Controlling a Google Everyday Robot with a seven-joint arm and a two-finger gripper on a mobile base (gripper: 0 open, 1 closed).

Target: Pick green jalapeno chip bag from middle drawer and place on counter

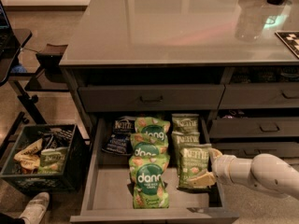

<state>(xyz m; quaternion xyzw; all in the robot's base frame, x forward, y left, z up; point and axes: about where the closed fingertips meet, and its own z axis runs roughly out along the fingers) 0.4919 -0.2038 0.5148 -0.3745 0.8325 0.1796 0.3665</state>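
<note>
End effector [209, 167], fingers spread apart, sits against the nearest green jalapeno chip bag [191, 164] in the middle drawer [112, 186].

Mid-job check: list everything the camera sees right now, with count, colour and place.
counter: one, glossy grey, top of view.
middle drawer: one, dark grey, pulled open below the counter.
green jalapeno chip bags: three, olive green, right column in the drawer.
dang bags: at least three, brighter green, overlapping in the centre column.
dark blue Kettle bag: one, back left of the drawer.
closed drawers: several, grey, bar handles, above and right of the open one.
crate: one, black, on the floor at left, holding snack bags.
shoe: one, white, bottom left.
arm: one, white, entering from the right.
gripper: one, at the front olive bag's right edge.
</note>
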